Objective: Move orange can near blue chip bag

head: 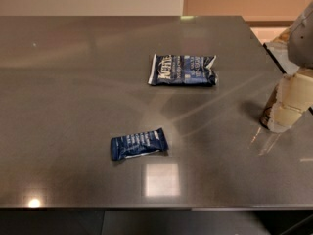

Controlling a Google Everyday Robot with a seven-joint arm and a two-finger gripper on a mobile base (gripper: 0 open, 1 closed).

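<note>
The orange can stands on the dark table near its right edge. Only a thin bronze sliver of it shows, because my gripper covers most of it. The gripper comes in from the upper right, its cream-coloured parts right at the can and well above the table. The blue chip bag lies flat at the middle back of the table, dark navy with white lettering, well to the left of the can and farther back.
A smaller dark blue bar-shaped wrapper lies at the front middle of the grey table. The table's right edge runs just behind the gripper, and its front edge is along the bottom.
</note>
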